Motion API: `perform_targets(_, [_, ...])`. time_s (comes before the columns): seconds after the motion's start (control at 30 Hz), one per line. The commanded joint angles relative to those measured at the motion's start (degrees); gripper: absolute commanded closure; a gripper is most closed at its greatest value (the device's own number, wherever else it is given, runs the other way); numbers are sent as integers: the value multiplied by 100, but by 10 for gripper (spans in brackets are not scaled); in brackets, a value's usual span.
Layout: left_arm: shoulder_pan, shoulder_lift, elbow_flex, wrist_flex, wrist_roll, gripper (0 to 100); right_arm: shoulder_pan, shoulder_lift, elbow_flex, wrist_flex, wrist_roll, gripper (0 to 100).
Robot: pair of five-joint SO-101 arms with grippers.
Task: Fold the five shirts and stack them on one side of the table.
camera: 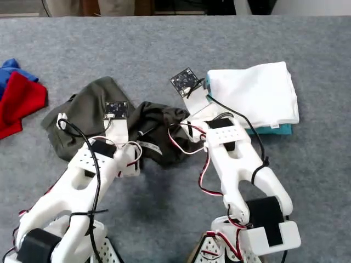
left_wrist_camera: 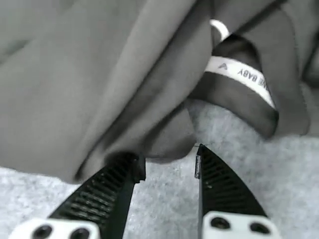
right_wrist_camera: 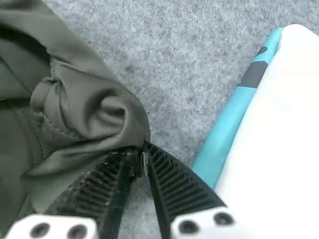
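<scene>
At table centre: an olive-green shirt (camera: 88,115) lies crumpled and unfolded on the grey table (camera: 307,181), its darker inner side turned up between the two arms.
Right gripper (right_wrist_camera: 142,154): jaws pressed together on a small bunched fold of the olive-green shirt, caught only at the very tips.
Left gripper (left_wrist_camera: 167,164): jaws apart and low over the felt. One tip is tucked against the cloth's edge, the other is clear of it, and nothing is clamped.
Neck label (left_wrist_camera: 239,74): a white strip shows inside the collar, just beyond the left gripper.
Stack: a folded white shirt (camera: 255,96) sits on a folded teal shirt (camera: 271,129) on the right side, just beside the right gripper.
Waiting: a red shirt (camera: 22,98) and a blue shirt (camera: 8,68) lie at the left edge, well apart from the arms.
Risk, grip: the right pinch holds so little cloth that a pull would likely slip it free.
Risk, layers: if the left jaws shut where they stand, they may take several layers at once and leave the shirt twisted when it is spread.
Risk, stack: the teal edge lies close to the right jaws, so a sideways drag could nudge the finished pile.
Room: bare felt lies toward the far edge and near the arm bases, so spreading away from the stack looks safest.
</scene>
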Motion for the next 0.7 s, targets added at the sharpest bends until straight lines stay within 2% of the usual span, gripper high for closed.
perform_targets(0.0, [62, 505, -53, -281, 114, 823, 110, -57, -127, -141, -70, 996])
perform_targets(0.2, [-35, 2193, -1521, 492, 290, 810, 110, -57, -127, -141, -53, 996])
perform_targets(0.27, [-53, 2721, -1960, 756, 308, 853, 110, -57, -127, -141, -44, 996])
perform_targets(0.33, [-53, 3046, -2321, 923, 281, 947, 110, -57, -127, -141, -44, 996])
perform_targets(0.37, [-62, 3099, -2444, 967, 273, 991, 110, -57, -127, -141, -44, 996])
perform_targets(0.47, [-325, 2949, -2646, 1073, 281, 981, 110, -57, -127, -141, -44, 996])
perform_targets(0.67, [-1415, 1657, -2919, 1451, 220, 981, 119, -84, -110, -132, -35, 996])
